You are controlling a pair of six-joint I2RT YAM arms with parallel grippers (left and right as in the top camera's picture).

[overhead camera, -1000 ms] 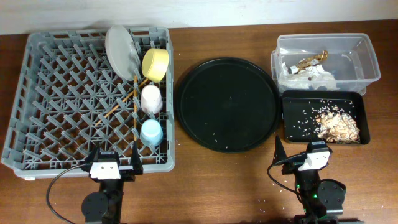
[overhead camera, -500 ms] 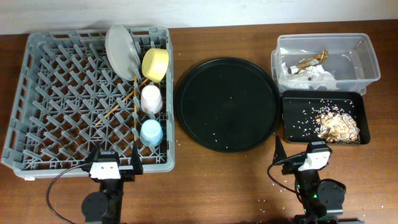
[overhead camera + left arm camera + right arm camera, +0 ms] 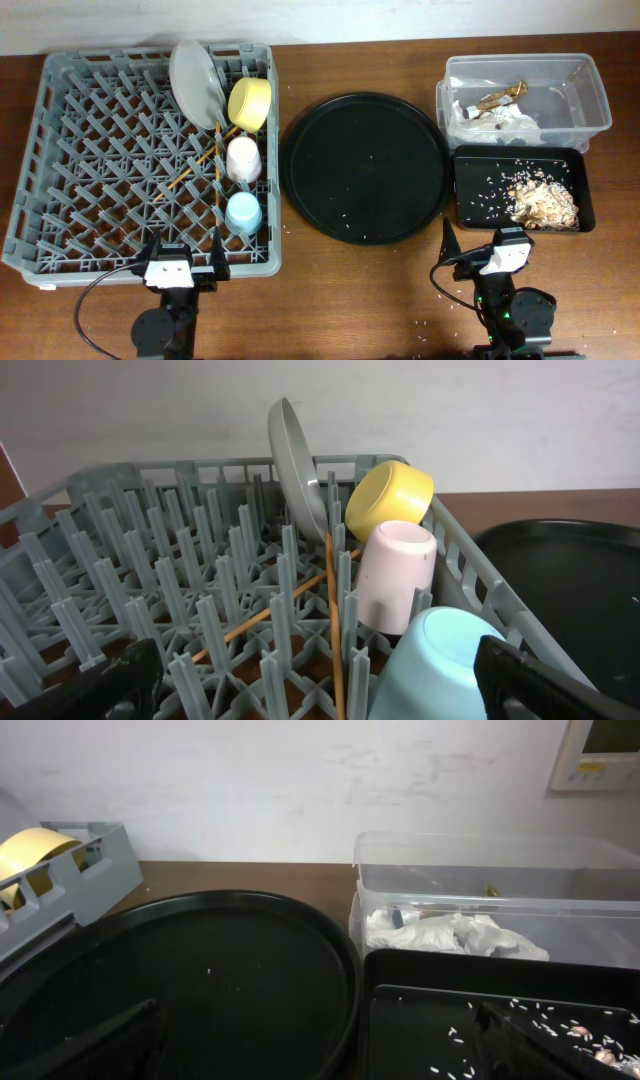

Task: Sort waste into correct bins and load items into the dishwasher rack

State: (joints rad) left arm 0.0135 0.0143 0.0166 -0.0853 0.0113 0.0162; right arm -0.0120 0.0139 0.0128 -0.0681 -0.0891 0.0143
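The grey dishwasher rack (image 3: 60,150) holds an upright plate (image 3: 195,82), a yellow bowl (image 3: 250,102), a pink cup (image 3: 243,158), a blue cup (image 3: 243,212) and two chopsticks (image 3: 195,165). White napkins (image 3: 490,120) and a gold-brown wrapper (image 3: 500,98) lie in the clear tub (image 3: 590,100). Beige food scraps (image 3: 543,200) sit in the shallow black tray (image 3: 475,195). My left gripper (image 3: 184,248) hangs open at the rack's front edge, holding nothing, with the blue cup (image 3: 440,660) just ahead. In front of the black tray, my right gripper (image 3: 487,243) is open and empty.
A large round black tray (image 3: 365,165) with a few rice grains lies between the rack and the bins. Rice crumbs are scattered on the wooden table (image 3: 330,300) near its front edge. A pale wall stands behind the table.
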